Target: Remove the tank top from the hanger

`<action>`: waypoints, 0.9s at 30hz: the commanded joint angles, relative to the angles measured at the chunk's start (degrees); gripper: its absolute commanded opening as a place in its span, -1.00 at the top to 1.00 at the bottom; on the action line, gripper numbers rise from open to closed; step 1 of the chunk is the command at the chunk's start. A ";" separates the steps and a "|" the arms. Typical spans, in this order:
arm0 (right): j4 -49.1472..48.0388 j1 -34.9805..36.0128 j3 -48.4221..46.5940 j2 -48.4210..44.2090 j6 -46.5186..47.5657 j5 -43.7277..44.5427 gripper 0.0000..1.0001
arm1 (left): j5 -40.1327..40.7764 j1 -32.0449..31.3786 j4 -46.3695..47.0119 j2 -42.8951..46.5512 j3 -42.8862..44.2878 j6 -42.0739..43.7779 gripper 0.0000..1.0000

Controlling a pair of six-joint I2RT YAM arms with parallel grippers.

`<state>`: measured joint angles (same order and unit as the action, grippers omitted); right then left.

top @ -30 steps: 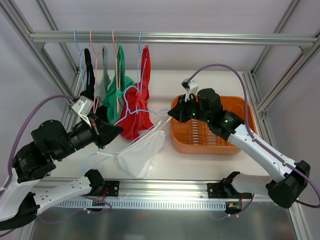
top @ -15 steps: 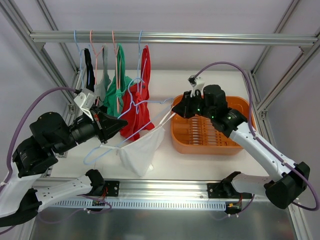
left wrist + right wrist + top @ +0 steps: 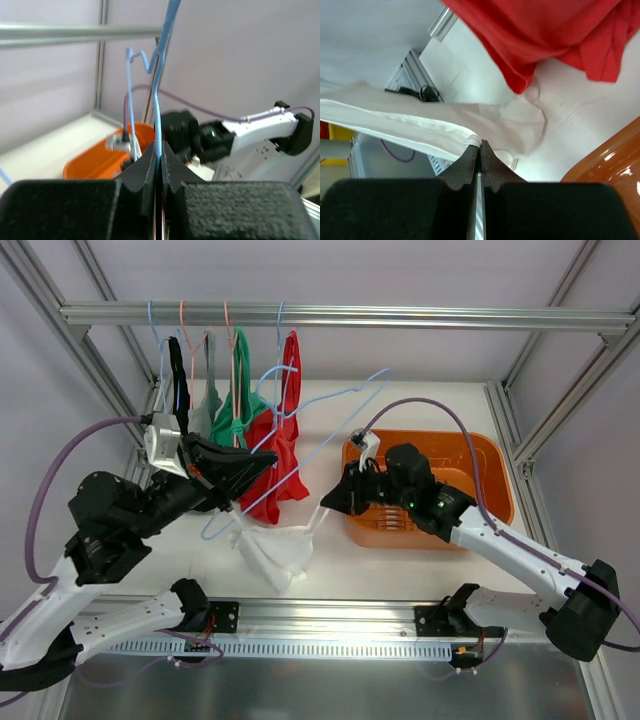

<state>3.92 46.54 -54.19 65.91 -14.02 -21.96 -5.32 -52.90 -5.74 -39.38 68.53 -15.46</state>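
A white tank top [image 3: 275,550] hangs low over the table's front middle; it also shows in the right wrist view [image 3: 435,130]. My right gripper [image 3: 327,500] is shut on its strap [image 3: 476,142] and holds it stretched left. My left gripper [image 3: 262,462] is shut on a light blue wire hanger [image 3: 335,415], raised and tilted up to the right. In the left wrist view the hanger wire [image 3: 159,107] runs up from between the closed jaws [image 3: 159,152]. The top's other end meets the hanger's low end near the left; whether it still hangs there is unclear.
A rail [image 3: 340,315] at the back carries hangers with a black [image 3: 178,385], a grey [image 3: 208,400], a green [image 3: 238,410] and a red top [image 3: 280,455]. An orange basket [image 3: 480,455] sits at the right behind my right arm.
My left gripper swung the hanger up and right, its far end now high. My right gripper moved down and left with the strap. The white top dropped lower and bunched.
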 commanded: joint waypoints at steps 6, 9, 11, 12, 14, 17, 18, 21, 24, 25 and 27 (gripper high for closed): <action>-10.34 6.35 9.72 -6.93 -6.37 1.74 0.80 | 1.97 -0.36 54.97 -6.23 -17.79 14.05 1.00; -11.13 8.20 10.51 -7.29 -6.02 3.58 0.72 | 7.15 -0.36 61.70 -8.25 -20.27 15.28 1.00; -11.04 8.74 9.73 -5.80 -5.93 4.02 0.71 | 10.32 -0.36 66.72 -8.87 -21.33 16.52 1.00; -11.04 9.09 9.37 -5.27 -5.58 4.03 0.61 | 11.20 -0.36 68.65 -9.40 -22.64 16.78 1.00; -10.95 9.53 8.23 -4.13 -5.49 4.29 0.53 | 12.35 -0.36 75.76 -9.75 -24.23 17.66 1.00; -10.52 11.02 6.39 -2.10 -4.61 4.55 0.15 | 13.93 -0.36 80.88 -10.63 -25.38 19.33 1.00; -10.43 11.11 6.03 -1.75 -4.52 4.90 -0.14 | 14.11 -0.36 81.41 -10.72 -25.38 19.94 1.00; -10.43 11.46 5.85 -1.57 -4.00 5.60 -0.23 | 14.28 -0.36 87.46 -12.47 -26.52 21.96 1.00; -10.43 11.55 6.20 -1.66 -3.91 6.31 -0.37 | 13.33 -0.36 95.37 -15.10 -27.92 23.63 1.00; -10.43 11.55 6.29 -1.84 -3.91 6.22 -0.40 | 13.32 -0.36 96.60 -15.55 -27.93 23.38 1.00; -10.25 11.64 6.47 -2.01 -3.65 5.96 -0.55 | 12.80 -0.36 97.49 -16.52 -27.49 23.29 1.00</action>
<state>-4.08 57.82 -45.47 64.60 -18.79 -17.17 7.99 -52.90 72.14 -54.06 41.28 6.11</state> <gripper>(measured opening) 0.744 0.020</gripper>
